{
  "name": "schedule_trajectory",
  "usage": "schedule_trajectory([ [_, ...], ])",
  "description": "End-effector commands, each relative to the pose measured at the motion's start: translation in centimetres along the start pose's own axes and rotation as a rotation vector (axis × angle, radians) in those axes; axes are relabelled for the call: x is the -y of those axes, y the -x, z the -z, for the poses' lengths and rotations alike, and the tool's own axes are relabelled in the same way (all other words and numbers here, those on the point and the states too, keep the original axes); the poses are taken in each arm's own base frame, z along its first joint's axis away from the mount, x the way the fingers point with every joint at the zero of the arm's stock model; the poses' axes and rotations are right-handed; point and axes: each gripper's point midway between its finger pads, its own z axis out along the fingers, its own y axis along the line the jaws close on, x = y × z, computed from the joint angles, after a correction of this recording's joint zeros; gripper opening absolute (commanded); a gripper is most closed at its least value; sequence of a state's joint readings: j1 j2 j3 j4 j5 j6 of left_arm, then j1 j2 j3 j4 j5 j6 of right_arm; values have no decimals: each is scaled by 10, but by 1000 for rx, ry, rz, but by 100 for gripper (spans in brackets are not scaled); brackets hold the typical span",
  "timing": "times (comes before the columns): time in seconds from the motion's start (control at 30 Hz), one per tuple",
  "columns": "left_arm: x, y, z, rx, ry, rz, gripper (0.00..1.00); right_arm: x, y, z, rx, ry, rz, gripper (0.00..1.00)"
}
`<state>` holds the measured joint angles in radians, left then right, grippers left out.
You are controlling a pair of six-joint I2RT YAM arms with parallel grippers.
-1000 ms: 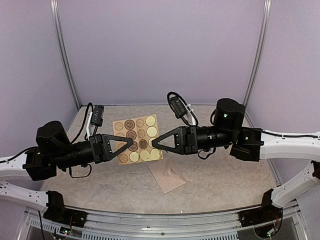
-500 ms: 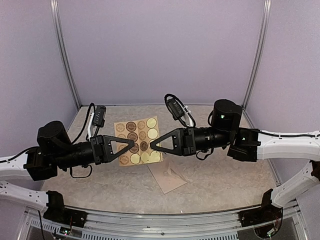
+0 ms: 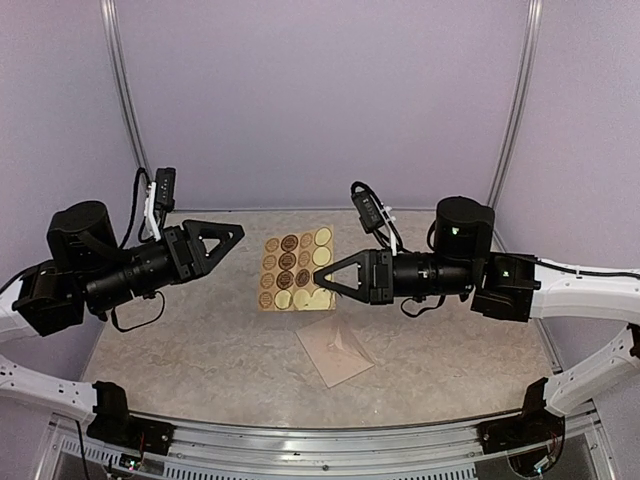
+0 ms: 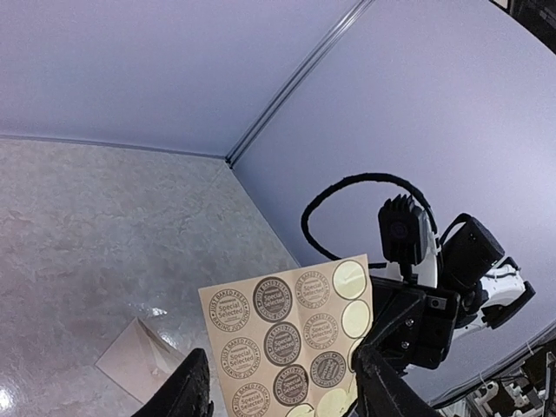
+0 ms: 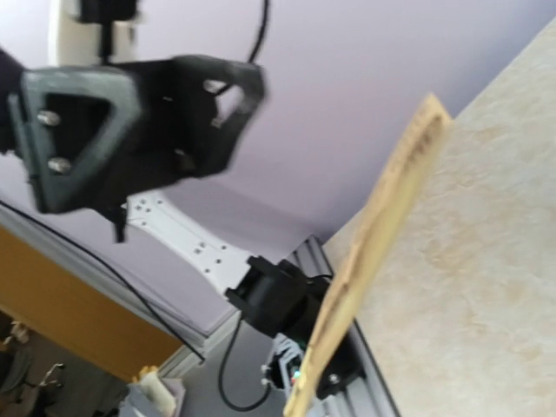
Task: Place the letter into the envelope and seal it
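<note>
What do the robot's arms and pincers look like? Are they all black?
Not all black. The left arm and right arm have white links nearer the base and chunky black round joints further out. The left pincer and right pincer are black, pointed triangles with a triangle-shaped hole. Thin black cables loop over the wrists, and a tiny green light glows on the right arm.

Sticker sheet (image 3: 297, 271) aloft near envelope (image 3: 335, 352)
</note>
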<state>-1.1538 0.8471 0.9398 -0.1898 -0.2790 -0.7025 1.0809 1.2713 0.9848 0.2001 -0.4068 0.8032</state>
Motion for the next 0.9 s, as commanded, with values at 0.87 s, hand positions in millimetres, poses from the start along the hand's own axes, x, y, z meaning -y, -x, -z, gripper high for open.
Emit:
schedule_trajectory([
  [0.87, 85, -73, -34, -247, -482, 21, 63, -67, 4, 22, 24, 332, 219, 0],
])
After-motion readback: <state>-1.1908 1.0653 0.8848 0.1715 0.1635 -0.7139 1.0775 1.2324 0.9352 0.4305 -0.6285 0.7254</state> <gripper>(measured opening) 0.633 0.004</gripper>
